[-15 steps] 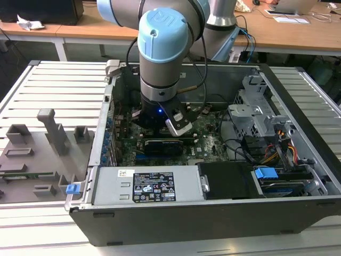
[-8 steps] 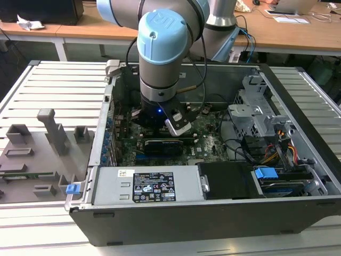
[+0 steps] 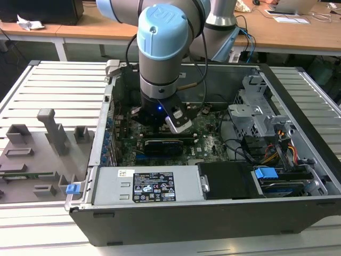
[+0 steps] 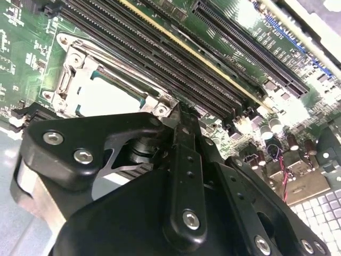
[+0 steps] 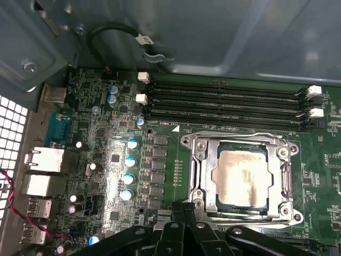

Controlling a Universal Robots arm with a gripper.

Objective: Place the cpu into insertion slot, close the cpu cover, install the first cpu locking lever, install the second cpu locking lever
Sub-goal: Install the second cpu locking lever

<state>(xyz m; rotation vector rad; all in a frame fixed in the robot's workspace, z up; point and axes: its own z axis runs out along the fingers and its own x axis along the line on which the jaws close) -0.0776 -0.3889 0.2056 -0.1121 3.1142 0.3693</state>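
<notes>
Exterior view: claw (image 3: 171, 118) low inside open black computer case (image 3: 298, 176); socket hidden behind wrist.

First wrist view: flat square silvery-tan cpu (image 5: 242, 178) seated in slot, silvery metal cpu cover (image 5: 198, 169) shut around it. Judgement: lever stage in hand; levers hard to make out.

Second wrist view: claw fingers (image 4: 184, 160) closed together, gripping nothing; socket washed out by glare.

Robotics lab or workshop showing: open PC case (image 3: 224, 213) lying on slatted metal counter (image 3: 53, 90), grey fixture tray (image 3: 37, 160) sitting beside it, wooden desks (image 3: 298, 32) with cables standing behind.
</notes>
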